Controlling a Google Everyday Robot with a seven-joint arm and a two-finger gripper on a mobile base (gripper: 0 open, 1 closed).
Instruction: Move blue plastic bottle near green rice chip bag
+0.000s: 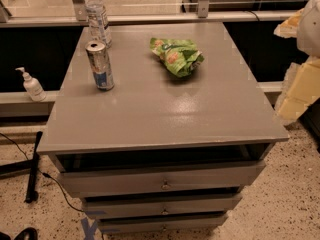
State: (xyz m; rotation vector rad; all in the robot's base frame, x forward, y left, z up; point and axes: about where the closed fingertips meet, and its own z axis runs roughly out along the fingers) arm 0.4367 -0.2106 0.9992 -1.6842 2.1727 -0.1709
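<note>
The blue plastic bottle (97, 16), clear with a white cap and a pale label, stands upright at the far left corner of the grey cabinet top (165, 114). The green rice chip bag (176, 55), bright green and wrinkled, lies toward the far middle of the top, well to the right of the bottle. My gripper (296, 91) shows as pale yellowish and white shapes at the right edge of the view, off the cabinet's right side and apart from both objects. It holds nothing that I can see.
A silver-and-blue drink can (101, 65) stands just in front of the bottle. A small white pump bottle (31, 85) sits on a ledge to the left. The cabinet has drawers (162, 184) below. A black stand and cable (32, 169) lie on the floor at left.
</note>
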